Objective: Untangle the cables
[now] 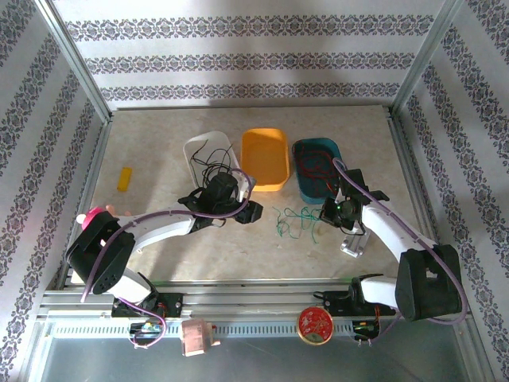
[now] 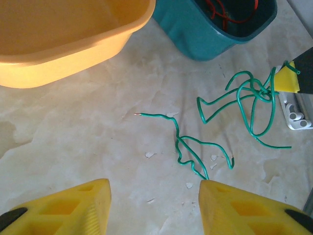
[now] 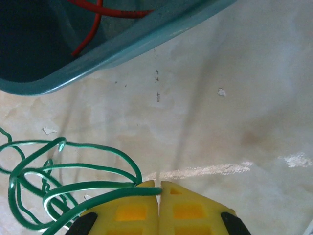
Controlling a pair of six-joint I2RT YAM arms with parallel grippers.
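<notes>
Green cables (image 1: 296, 220) lie tangled on the table between the two arms. From the left wrist they show as two clumps, one (image 2: 247, 100) near the right gripper and one (image 2: 193, 144) trailing to my left gripper's right finger (image 2: 244, 208). My left gripper (image 2: 154, 208) is open well above the table. My right gripper (image 3: 159, 188) is shut on a green cable (image 3: 73, 171). Red cables (image 1: 318, 165) lie in the teal bin (image 1: 305, 185). Black cables (image 1: 213, 163) sit in the white bin (image 1: 195, 147).
An orange bin (image 1: 266, 157) stands between the white and teal bins. A yellow block (image 1: 124, 178) lies at the left. A grey metal part (image 1: 352, 243) sits under the right arm. Small white flakes dot the table.
</notes>
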